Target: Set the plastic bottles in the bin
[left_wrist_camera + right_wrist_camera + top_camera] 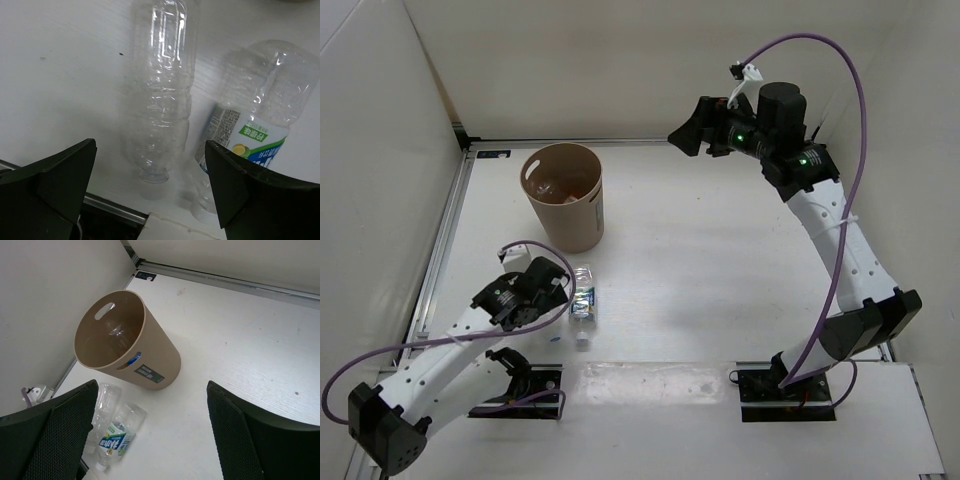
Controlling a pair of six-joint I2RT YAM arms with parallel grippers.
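From above, the tan bin (582, 228) stands upright on the white table (720, 280), toward the far left corner. Pale shapes lie in its bottom, too blurred to name. Just on the near side of it the green-blue labelled bottle (583, 293) lies on its side, cap toward the arm bases. The left pincer (552, 288) sits low beside it. The right pincer (688, 132) hangs high over the far edge, well apart from bin and bottle.

In the left wrist view the left pincer (150, 145) is spread wide. The plain clear bottle (161, 95) lies lengthways between its fingers, neck toward the camera, with a gap on each side. The labelled bottle (260, 120) lies just beside it, by the right-hand finger (240, 190).

In the right wrist view the right pincer (152, 385) is spread and holds nothing. The bin (161, 351) shows between its fingers, with a glint of clear plastic inside. Near its base the plain bottle (103, 407) and labelled bottle (121, 432) lie side by side
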